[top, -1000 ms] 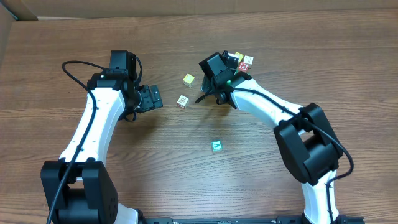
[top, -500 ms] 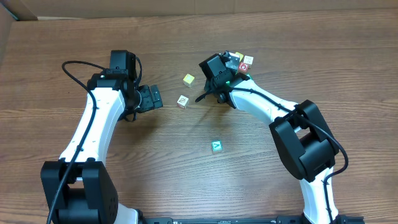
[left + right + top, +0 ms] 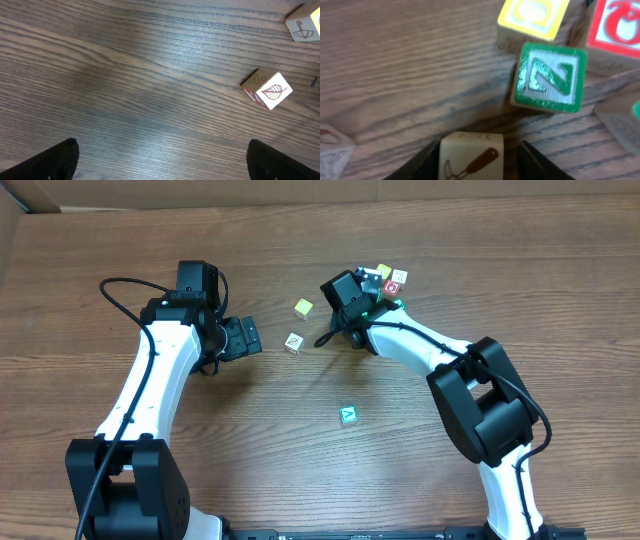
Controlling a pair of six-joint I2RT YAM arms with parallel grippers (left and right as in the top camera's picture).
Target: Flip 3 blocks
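Note:
A white block with a brown hammer-like mark (image 3: 469,159) stands on the table between the jaws of my right gripper (image 3: 479,149). The left finger (image 3: 422,162) lies against it, and a small gap is left before the right finger (image 3: 537,162). In the overhead view this gripper (image 3: 366,283) is at the cluster of cubes at the back. A second white block with a leaf mark (image 3: 293,343) (image 3: 267,90) lies ahead of my left gripper (image 3: 246,337) (image 3: 165,165), which is wide open and holds nothing. The teal block (image 3: 348,415) lies alone nearer the front.
Just beyond the right gripper lie a green N cube (image 3: 549,77), a yellow cube (image 3: 532,15) and a red-faced cube (image 3: 615,25). Another yellowish cube (image 3: 303,308) (image 3: 304,25) lies behind the leaf block. A cardboard edge (image 3: 10,225) is at the far left.
The right gripper's jaws have narrowed around the white hammer block, and the right arm has shifted slightly. The left arm and the loose blocks have not moved.

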